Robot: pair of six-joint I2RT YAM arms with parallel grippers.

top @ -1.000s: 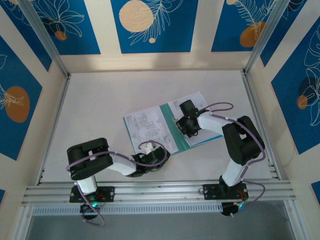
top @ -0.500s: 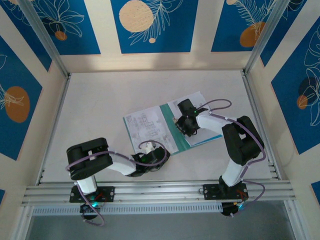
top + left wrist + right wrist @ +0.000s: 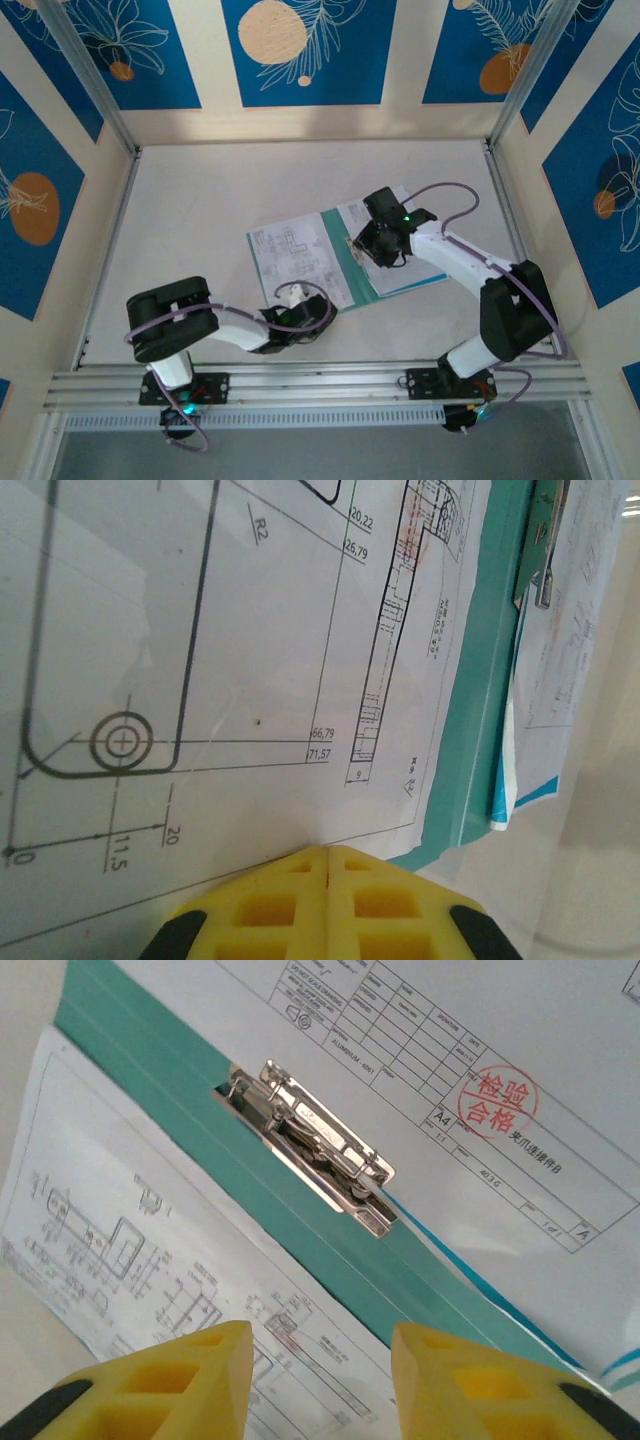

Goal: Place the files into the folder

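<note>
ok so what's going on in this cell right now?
Two arms are working over a thin teal-green folder lying open on the white table, with white printed drawing sheets spread across both halves. The left pincer is shut, its tip at the near edge of one sheet. The right pincer is open, holding nothing, poised over the folder's silver metal clip. Whether any sheet is clipped in isn't clear.
</note>
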